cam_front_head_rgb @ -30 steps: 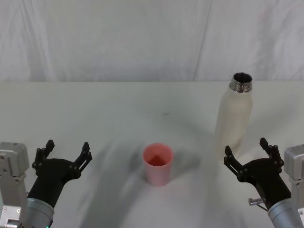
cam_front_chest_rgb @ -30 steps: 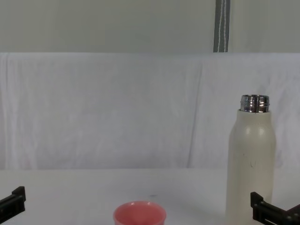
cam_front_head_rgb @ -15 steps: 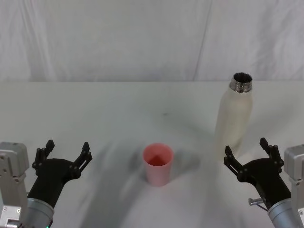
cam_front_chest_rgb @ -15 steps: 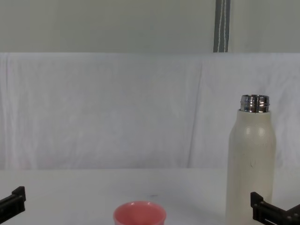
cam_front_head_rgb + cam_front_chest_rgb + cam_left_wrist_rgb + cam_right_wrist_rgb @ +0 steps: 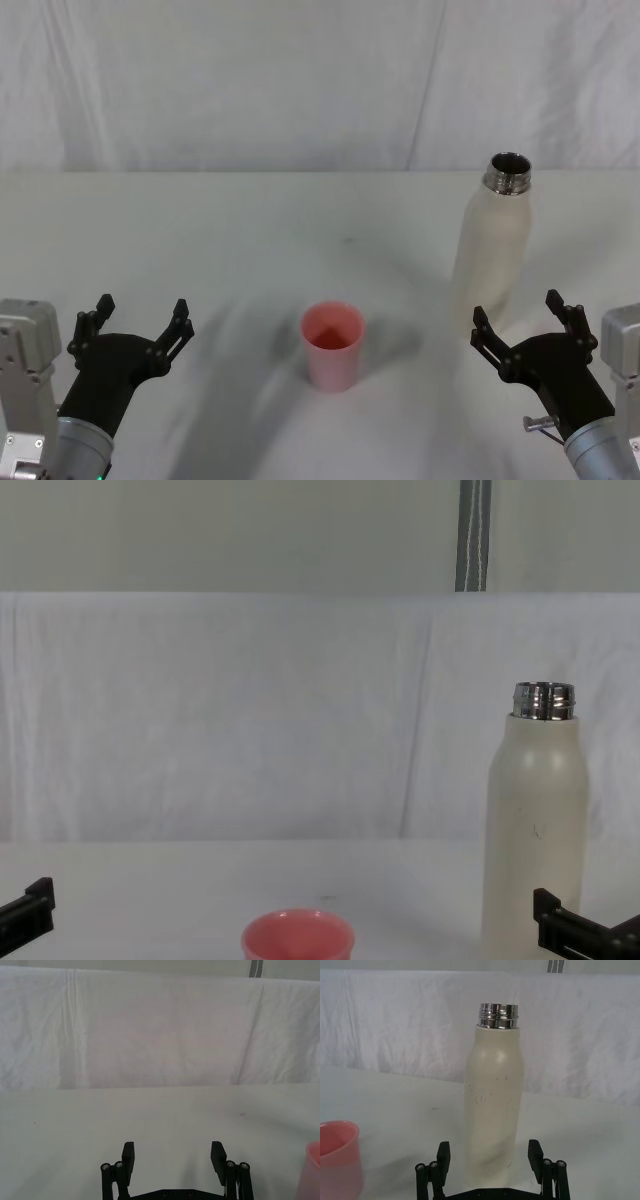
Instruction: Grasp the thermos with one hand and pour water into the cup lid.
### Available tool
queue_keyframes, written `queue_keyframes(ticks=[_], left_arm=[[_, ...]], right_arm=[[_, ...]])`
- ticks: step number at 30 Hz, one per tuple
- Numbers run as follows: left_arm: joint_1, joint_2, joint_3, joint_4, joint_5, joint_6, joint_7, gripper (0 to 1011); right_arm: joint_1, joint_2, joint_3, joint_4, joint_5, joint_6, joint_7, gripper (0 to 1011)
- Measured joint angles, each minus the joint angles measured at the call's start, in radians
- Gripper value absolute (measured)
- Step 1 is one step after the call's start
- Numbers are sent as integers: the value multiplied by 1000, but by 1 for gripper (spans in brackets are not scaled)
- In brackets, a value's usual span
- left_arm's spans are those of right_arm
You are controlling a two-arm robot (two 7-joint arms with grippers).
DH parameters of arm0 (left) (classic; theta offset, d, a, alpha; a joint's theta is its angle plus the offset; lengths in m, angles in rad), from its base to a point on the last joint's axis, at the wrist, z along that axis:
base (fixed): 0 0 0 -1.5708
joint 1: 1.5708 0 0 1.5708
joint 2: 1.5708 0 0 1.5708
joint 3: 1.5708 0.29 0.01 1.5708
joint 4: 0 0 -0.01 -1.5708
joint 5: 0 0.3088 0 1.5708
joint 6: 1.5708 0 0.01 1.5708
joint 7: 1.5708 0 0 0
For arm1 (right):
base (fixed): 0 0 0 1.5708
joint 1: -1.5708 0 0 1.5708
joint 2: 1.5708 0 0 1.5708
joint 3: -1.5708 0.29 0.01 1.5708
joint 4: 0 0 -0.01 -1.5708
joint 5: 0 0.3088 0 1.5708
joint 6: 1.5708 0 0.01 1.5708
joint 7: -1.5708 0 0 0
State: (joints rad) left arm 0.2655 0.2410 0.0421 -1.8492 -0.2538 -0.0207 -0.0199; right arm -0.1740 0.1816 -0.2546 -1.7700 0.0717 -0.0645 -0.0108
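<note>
Head high, chest low, wrists close

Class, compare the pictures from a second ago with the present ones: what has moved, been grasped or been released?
Nothing has visibly changed. The thermos stands upright at the table's right, the cup lid near the middle, and the left gripper and right gripper both wait open at the near edge, holding nothing.

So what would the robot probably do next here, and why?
Probably ease the right gripper forward around the thermos. Its fingers are open, just short of the upright bottle and lined up with it; the cup lid stands apart, waiting.
</note>
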Motion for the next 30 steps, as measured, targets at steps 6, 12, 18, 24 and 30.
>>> queue_keyframes(ticks=[6,12,18,24,30], left_arm=[[0,0,0,0,0,0,0,1001],[0,0,0,0,0,0,0,1001],[0,0,0,0,0,0,0,1001],[0,0,0,0,0,0,0,1001],[0,0,0,0,0,0,0,1001]], right_arm=[[-3,-18,21,2,21,0,33,1003],[-3,-37,53,12,69,15,79,1003],[8,-44,74,27,91,25,114,1003],[30,-41,86,48,95,30,144,1003],[63,-33,93,72,102,35,171,1003]])
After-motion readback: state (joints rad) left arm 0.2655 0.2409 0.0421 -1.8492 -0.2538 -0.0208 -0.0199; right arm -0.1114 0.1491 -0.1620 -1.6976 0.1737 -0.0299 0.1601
